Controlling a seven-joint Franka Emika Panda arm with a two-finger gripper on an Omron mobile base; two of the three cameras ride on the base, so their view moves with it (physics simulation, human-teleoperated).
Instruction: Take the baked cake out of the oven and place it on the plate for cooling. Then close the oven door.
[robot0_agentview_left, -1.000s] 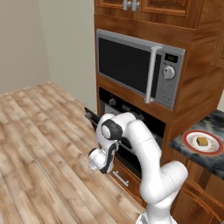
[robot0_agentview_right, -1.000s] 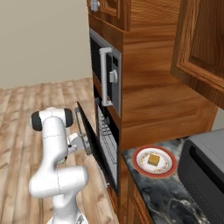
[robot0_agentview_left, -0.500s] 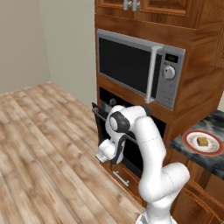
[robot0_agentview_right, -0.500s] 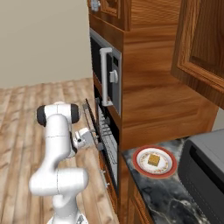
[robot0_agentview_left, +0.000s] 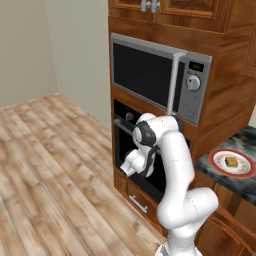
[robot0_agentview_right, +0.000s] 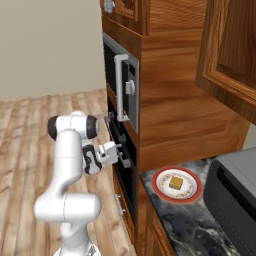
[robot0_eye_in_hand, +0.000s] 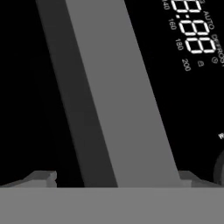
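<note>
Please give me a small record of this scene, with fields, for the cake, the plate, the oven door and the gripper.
cake: the baked cake lies on the plate, near its middle
plate: the plate rests on the dark stone counter, right of the oven
oven door: the oven door looks nearly shut, standing almost upright against the oven
door handle: the silver bar handle crosses the hand view, close to the camera
gripper: the gripper is at the door front; open or shut cannot be told
microwave: the microwave sits above the oven, door closed

A glossy white arm (robot0_agentview_left: 175, 165) of rounded segments with dark joint bands and a pale wrist.
</note>
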